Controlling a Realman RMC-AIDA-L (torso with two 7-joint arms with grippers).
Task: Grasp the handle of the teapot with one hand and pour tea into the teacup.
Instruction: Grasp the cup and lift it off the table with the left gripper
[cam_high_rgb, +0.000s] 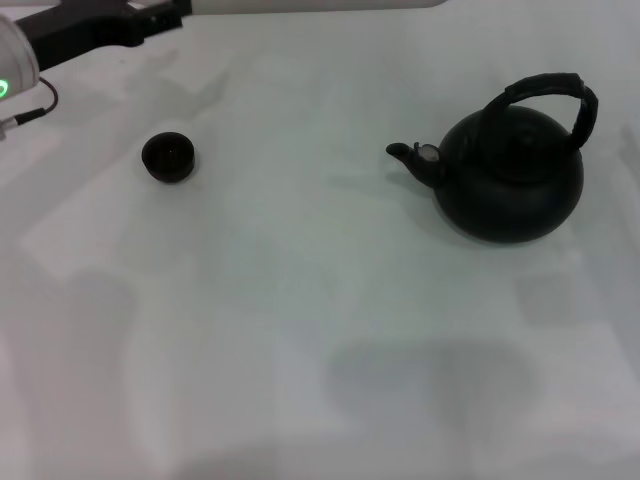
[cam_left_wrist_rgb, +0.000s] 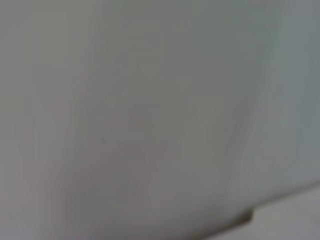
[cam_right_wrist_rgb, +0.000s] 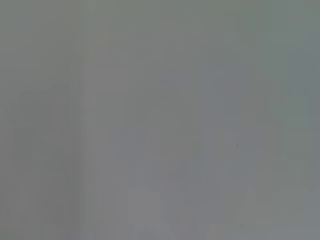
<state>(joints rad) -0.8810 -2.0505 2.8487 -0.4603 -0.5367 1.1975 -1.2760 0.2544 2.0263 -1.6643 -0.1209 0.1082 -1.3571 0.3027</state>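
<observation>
While the round matte black teapot (cam_high_rgb: 510, 180) stands upright on the white table (cam_high_rgb: 300, 320), nothing grips its arched black handle (cam_high_rgb: 548, 90).
Its spout faces the small black teacup (cam_high_rgb: 168, 157), well apart; the left arm (cam_high_rgb: 90, 30) sits far-left, its gripper partly in view, the right gripper unseen.

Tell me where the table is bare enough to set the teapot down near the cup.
The widest bare stretch of the table lies between the teacup and the teapot, and across the whole near side. It is tighter at the far-left corner, where the left arm sits behind the teacup. The right gripper is out of view.
</observation>
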